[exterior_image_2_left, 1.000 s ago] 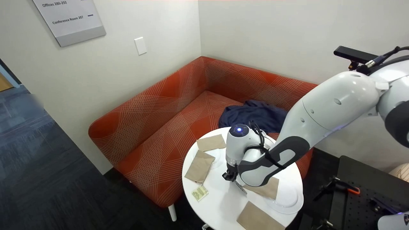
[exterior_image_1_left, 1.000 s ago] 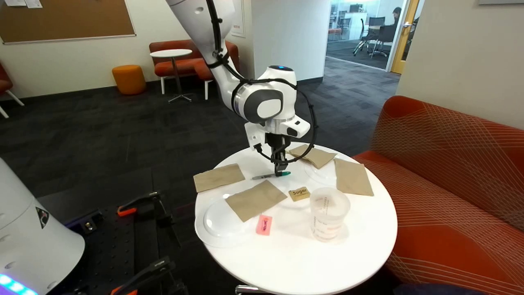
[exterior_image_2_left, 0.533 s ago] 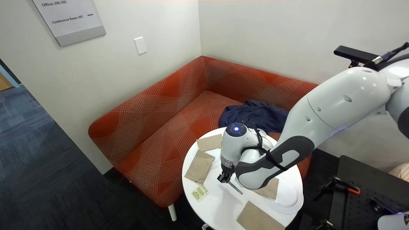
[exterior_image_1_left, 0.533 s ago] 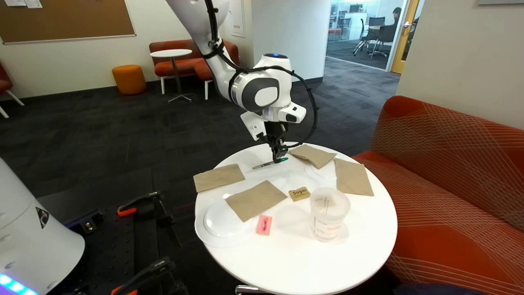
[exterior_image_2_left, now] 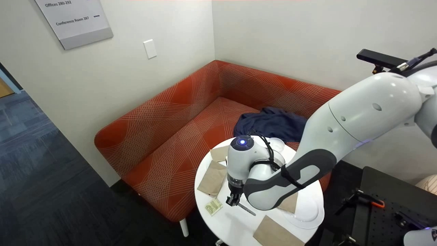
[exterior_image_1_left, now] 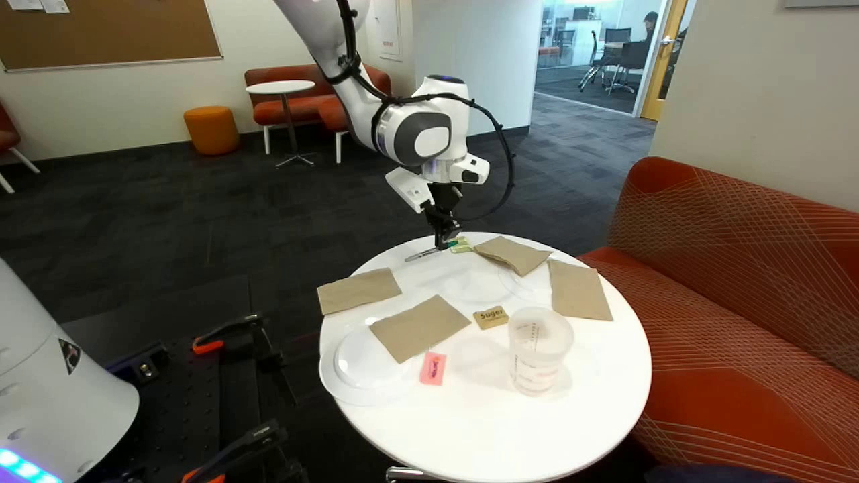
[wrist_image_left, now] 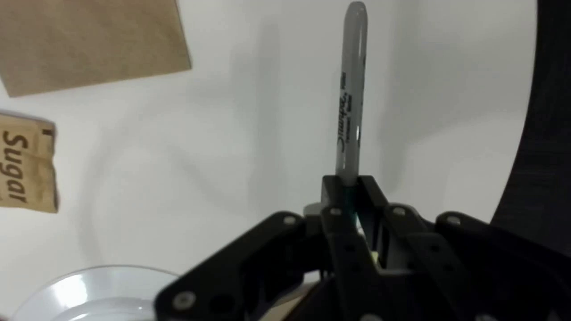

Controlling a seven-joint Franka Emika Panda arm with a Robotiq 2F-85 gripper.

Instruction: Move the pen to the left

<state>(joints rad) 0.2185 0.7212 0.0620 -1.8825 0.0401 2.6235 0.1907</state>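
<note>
Inside the claw (wrist_image_left: 351, 191), whose jaws are closed on it, a grey Sharpie marker (wrist_image_left: 352, 98) is held by its teal cap, most of which the claw covers in the wrist view; whether the marker touches the round white table (exterior_image_1_left: 537, 436) beneath cannot be told. Just beside the claw in both exterior views lies a pale green packet (exterior_image_2_left: 213, 206), its print too small to read. To the claw's left in the wrist view, a sugar packet (wrist_image_left: 29, 165) is cut off by the edge, as are a brown paper napkin (wrist_image_left: 93, 40) farther up and a transparent plastic plate (wrist_image_left: 125, 281) below. Well apart from the claw are a translucent measuring cup (exterior_image_1_left: 540, 352) and a pink packet (exterior_image_1_left: 433, 369) with illegible lettering. Beyond the claw in an exterior view, a red patterned sofa (exterior_image_2_left: 177, 143) bears a crumpled dark blue cloth (exterior_image_2_left: 269, 123), and the robot arm (exterior_image_2_left: 368, 109) hides part of the table. Behind the claw, dark carpet (exterior_image_1_left: 201, 215) runs toward a corkboard (exterior_image_1_left: 107, 33), itself cut off.
</note>
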